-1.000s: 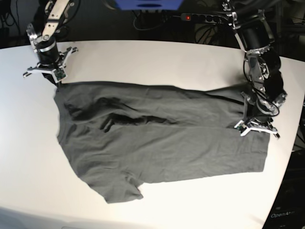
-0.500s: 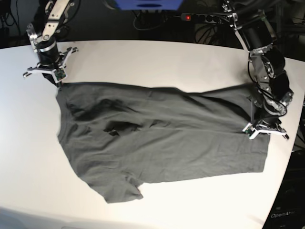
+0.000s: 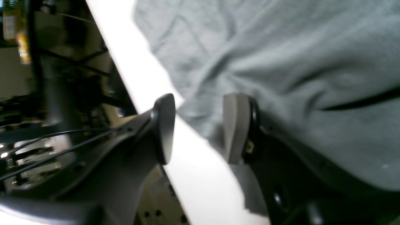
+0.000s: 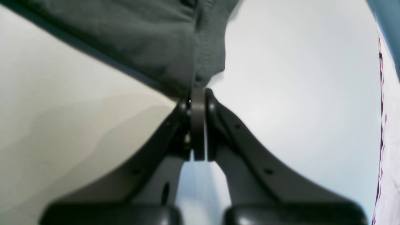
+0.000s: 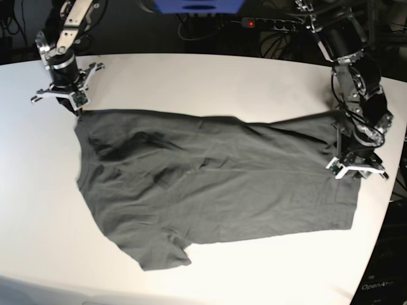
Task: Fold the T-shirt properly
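While the white table (image 5: 210,76) fills most of the base view, the T-shirt (image 5: 216,184) lies spread flat across its middle, a dark charcoal-grey cloth reaching from near one arm to the other. One short sleeve sticks out at the near edge of the cloth, toward the front of the table, and soft wrinkles and a darker fold run across the half nearer the right arm. No box, bin or basket shows in any view, so the shirt sits in nothing and rests straight on the tabletop.

At the far corner of the shirt the right gripper (image 5: 71,105) stands over the cloth's edge. The right wrist view shows its jaws pressed together, with the hemmed corner of the shirt (image 4: 175,37) pinched between the pads (image 4: 197,125) and the bare table beyond on both sides.

At the opposite end the left gripper (image 5: 357,173) stands at the shirt's edge, close to the table's rim. Its wrist view shows the jaws standing apart, the fingers (image 3: 236,128) holding nothing: one finger is over the pale grey-looking cloth (image 3: 281,62), the other over the strip of bare table by the rim, and the shirt's edge runs through the gap between them. That view is blurred, so whether either fingertip touches the cloth cannot be told
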